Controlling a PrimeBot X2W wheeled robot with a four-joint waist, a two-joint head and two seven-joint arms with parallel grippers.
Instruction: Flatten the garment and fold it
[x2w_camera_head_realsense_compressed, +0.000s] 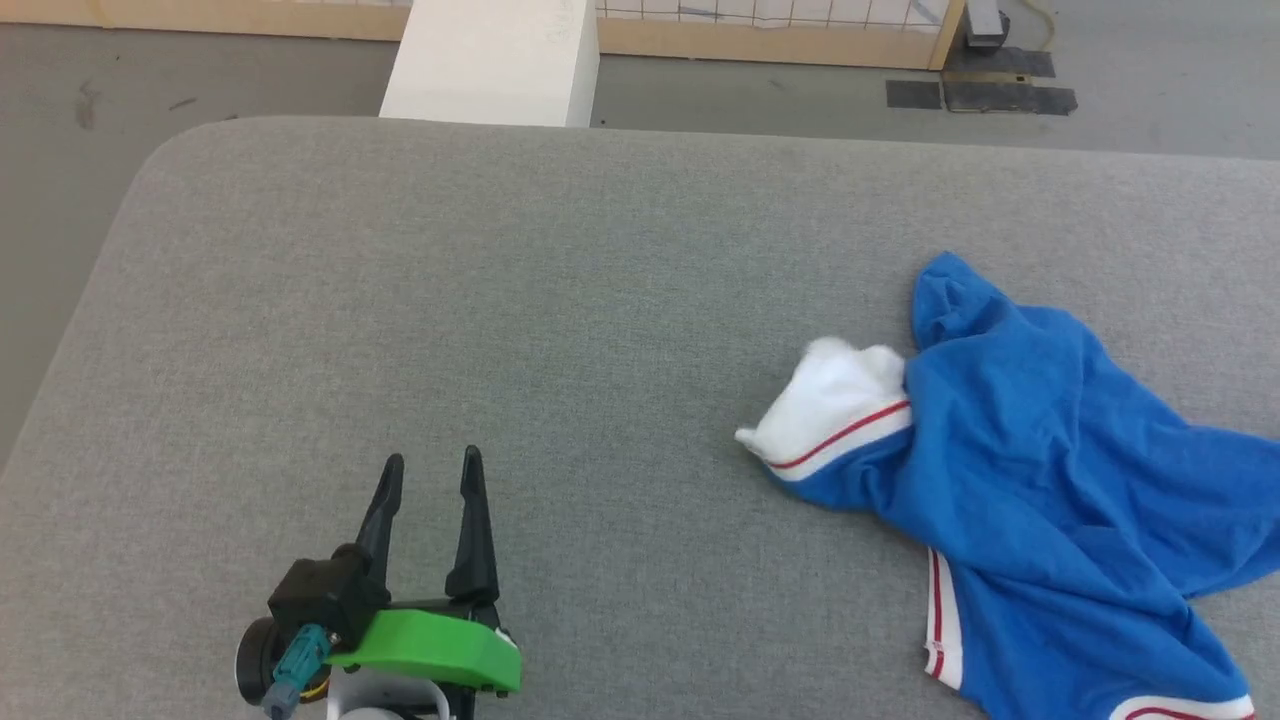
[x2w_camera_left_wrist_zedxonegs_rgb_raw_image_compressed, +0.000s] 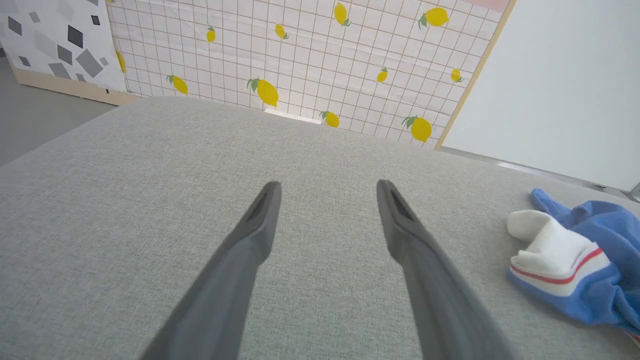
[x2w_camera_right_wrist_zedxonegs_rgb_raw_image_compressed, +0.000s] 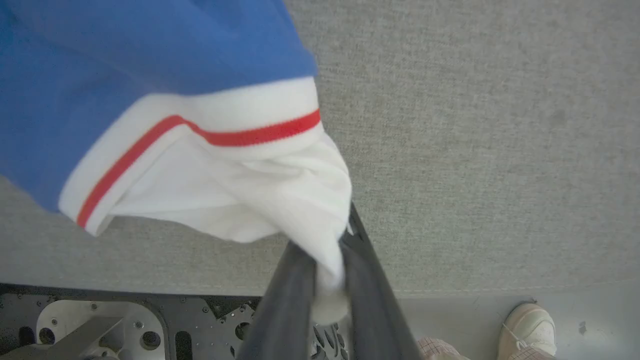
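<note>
My right gripper (x2w_camera_right_wrist_zedxonegs_rgb_raw_image_compressed: 327, 245) is clamped on 1 white sleeve (x2w_camera_right_wrist_zedxonegs_rgb_raw_image_compressed: 240, 200) of the shirt (x2w_camera_head_realsense_compressed: 1040, 440) crumpled at the table's (x2w_camera_head_realsense_compressed: 450, 280) right, my left gripper (x2w_camera_head_realsense_compressed: 432, 457) is spread and empty, so I'd grab the free sleeve (x2w_camera_head_realsense_compressed: 835, 405) and stretch evenly.

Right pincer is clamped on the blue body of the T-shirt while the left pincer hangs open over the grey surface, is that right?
Not quite. The right wrist view shows the right pincer shut on white sleeve cloth of the T-shirt, not its blue body. The left pincer does hang open over the grey surface.
</note>
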